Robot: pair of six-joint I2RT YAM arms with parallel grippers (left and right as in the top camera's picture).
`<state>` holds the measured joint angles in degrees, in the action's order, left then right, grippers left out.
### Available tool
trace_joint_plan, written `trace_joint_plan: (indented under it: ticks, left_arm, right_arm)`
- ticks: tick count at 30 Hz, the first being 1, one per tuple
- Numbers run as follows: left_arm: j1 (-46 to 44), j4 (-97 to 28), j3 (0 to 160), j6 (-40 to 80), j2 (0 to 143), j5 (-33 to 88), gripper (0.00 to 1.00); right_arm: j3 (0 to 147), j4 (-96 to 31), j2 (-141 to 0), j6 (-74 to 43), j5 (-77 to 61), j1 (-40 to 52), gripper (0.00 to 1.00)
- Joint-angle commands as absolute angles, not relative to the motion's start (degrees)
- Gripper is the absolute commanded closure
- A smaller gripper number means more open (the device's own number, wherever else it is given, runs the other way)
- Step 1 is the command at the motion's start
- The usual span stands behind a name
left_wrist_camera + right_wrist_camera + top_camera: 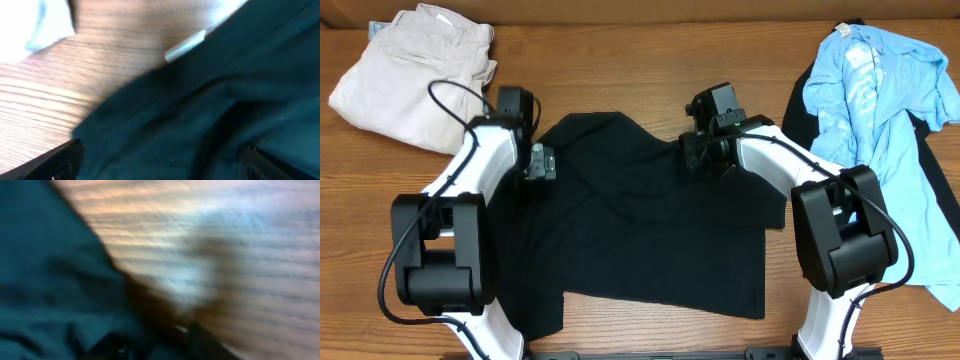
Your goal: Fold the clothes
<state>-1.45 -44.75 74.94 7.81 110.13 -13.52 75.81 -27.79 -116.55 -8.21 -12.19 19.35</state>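
T-shirt [200,125] between right fingers [55,160] (black, rumpled)

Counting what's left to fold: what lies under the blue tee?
A black garment shows under the blue tee, at its left edge and right side. Its middle is covered; anything else beneath cannot be seen.

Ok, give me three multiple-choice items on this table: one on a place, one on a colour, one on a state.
1. In the overhead view the beige trousers lie: A) top left B) bottom right C) dead centre.
2. The tee at the right is: A) red B) light blue C) green.
3. The black T-shirt is: A) folded small B) spread on the table C) lifted clear.

1 A, they sit in the far left corner. 2 B, it is pale blue with lighter print. 3 B, it lies open and flat across the middle.
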Motion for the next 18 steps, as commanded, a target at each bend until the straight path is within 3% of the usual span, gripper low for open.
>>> trace_joint_plan:
  ticks: [1, 6, 9, 18]
  left_arm:
    - [-1.3, -47.5, 83.4, 8.3, 110.1, -12.6, 0.0]
    - [-1.2, -50.7, 90.0, 7.2, 110.1, -9.5, 0.0]
    - [-1.1, -50.8, 91.6, 5.6, 110.1, -8.9, 0.0]
    - [-1.0, -51.0, 92.4, 4.8, 110.0, -9.0, 0.0]
  right_arm:
    - [75.9, -25.6, -116.5, -6.1, -17.1, 19.1, 0.68]
    - [75.9, -23.4, -116.5, -6.1, -20.6, 19.1, 0.78]
    - [75.9, -23.1, -116.5, -6.1, -20.9, 19.2, 0.96]
    - [85.7, -20.8, -116.5, -7.7, -21.6, 19.4, 0.96]
